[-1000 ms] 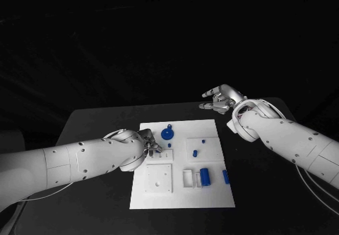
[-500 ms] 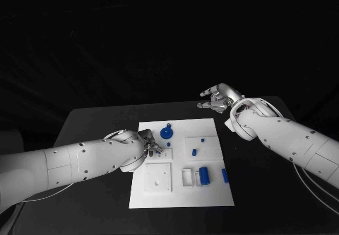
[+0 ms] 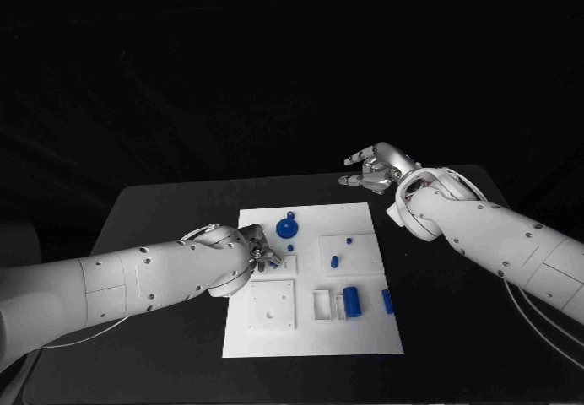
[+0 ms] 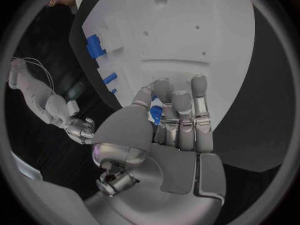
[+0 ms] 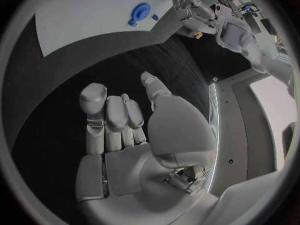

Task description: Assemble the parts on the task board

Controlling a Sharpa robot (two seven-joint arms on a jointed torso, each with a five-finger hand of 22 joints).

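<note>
Left robot hand (image 3: 259, 251) low over the task board (image 3: 365, 329), pinching a small blue part (image 4: 155, 114) near the board's left edge on the bench (image 3: 159, 219). Right robot hand (image 3: 380, 167) raised beyond the board's far corner, loosely spread, holding nothing. Risk: slipping from so slight a pinch, or missing its socket, hidden under fingers.

A flat white task board (image 3: 365, 337) of smooth, matt plastic lies on a matt black surface (image 3: 159, 211). Small blue parts (image 3: 352, 303) look like glossy plastic. Each silver robot hand, left (image 4: 172, 120) and right (image 3: 380, 169), has a satin metallic finish; the arms are smooth white plastic.
</note>
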